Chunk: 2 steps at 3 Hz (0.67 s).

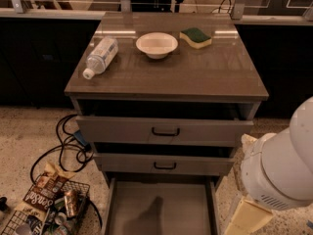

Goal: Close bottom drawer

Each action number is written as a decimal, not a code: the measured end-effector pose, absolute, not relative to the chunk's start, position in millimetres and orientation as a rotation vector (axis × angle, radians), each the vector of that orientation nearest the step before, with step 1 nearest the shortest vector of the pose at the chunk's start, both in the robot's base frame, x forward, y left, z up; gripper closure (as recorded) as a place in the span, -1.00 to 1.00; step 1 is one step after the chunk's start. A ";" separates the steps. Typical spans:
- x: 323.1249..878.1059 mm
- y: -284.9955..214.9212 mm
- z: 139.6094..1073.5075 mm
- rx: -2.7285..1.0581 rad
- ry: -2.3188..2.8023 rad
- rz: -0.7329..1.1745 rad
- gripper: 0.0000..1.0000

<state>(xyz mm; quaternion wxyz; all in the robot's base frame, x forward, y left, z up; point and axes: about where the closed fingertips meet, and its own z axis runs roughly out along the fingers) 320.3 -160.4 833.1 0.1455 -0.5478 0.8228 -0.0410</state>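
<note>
The bottom drawer [161, 209] is pulled far out; its plain grey tray fills the lower middle of the camera view with a dark shadow on it. Its front and handle are cut off by the bottom edge. The middle drawer [165, 164] and the top drawer [165, 130], each with a black handle, stand slightly out. My white and tan arm [279, 170] hangs at the lower right, beside the drawer's right side. My gripper is in view, near the bottom edge.
The cabinet top [205, 72] carries a lying water bottle [100, 57], a white bowl [156, 44] and a yellow-green sponge [195, 36]. On the floor at the left are black cables [68, 141] and a wire basket [44, 209] with snack bags and cans.
</note>
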 end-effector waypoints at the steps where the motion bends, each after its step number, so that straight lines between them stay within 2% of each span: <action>1: 326.1 -157.6 816.2 -1.599 2.416 -0.122 -1.00; 2: 331.5 -152.3 763.2 -1.648 2.502 -0.108 -1.00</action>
